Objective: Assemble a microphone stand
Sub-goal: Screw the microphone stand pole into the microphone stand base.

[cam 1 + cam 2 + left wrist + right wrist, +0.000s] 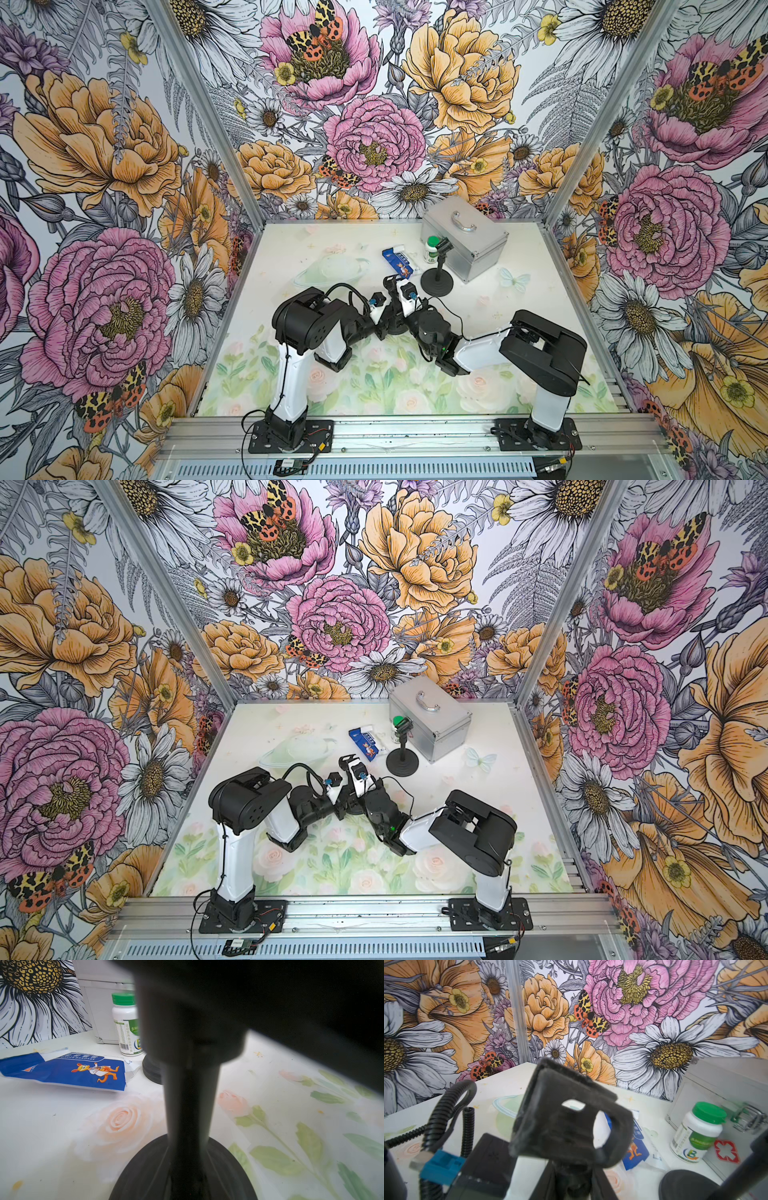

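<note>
the microphone stand under work stands upright near the middle of the table with a pale flower-print cover [332, 386], between the two arms. in the left wrist view its round black base [143, 1169] sits flat on the cover. the thin black pole [189, 1105] rises straight from the centre of the base, with a wider dark part higher up. at the top of the pole is the black u-shaped microphone clip [550, 1126], which fills the middle of the right wrist view and leans a little to one side.

the left gripper [386, 322] comes to the stand from the left side and is clenched on the pole, low, not far above the base. the pole is so close to its camera that it looks blurred. the right gripper [397, 293] comes from the right side and is at the top of the stand, just at the clip. its fingers are hidden under the clip in the wrist view, so i cannot tell if the jaws grasp it or are released.

behind the stand lies a blue gauze bandage packet [398, 262]. farther right a second black microphone stand [436, 283], complete with its clip, stands just beside a silver metal case [469, 245]. a white bottle with a green cap [432, 249] stands upright between the packet and the case.
</note>
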Robot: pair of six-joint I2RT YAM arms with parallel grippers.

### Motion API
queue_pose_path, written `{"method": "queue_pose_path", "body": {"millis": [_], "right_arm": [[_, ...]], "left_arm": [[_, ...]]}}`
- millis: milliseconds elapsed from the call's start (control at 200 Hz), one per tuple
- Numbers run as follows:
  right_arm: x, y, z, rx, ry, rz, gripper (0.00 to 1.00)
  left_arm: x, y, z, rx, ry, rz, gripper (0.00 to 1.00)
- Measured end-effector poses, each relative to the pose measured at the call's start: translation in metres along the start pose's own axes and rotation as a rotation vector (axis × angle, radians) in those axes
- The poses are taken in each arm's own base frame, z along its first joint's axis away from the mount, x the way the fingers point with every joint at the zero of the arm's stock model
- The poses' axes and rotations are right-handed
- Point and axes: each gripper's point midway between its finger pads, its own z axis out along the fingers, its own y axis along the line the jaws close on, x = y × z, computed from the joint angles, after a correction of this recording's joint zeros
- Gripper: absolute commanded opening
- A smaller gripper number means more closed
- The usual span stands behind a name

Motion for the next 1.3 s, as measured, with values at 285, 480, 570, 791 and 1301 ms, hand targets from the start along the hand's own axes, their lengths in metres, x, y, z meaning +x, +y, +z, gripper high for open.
{"method": "queue_pose_path", "body": {"millis": [285,480,570,791,1301], "right_arm": [[0.015,-0.008,-0.017,-0.525,0.120,-0.127,0.60],[0.017,-0.004,-0.023,-0.800,0.208,-0.145,0.60],[0.005,-0.003,-0.021,-0.878,0.193,-0.151,0.58],[-0.003,0.004,-0.017,-1.003,0.191,-0.162,0.41],[0.005,0.008,-0.012,-0.734,0.220,-0.132,0.00]], "left_arm": [[0.000,-0.005,0.002,0.017,0.002,0.004,0.20],[0.000,-0.005,0.002,0.019,0.002,0.004,0.20],[0.000,-0.005,0.002,0.019,0.002,0.004,0.20],[0.001,-0.005,0.002,0.019,0.003,0.004,0.20],[0.001,-0.005,0.001,0.023,0.003,0.009,0.20]]}}
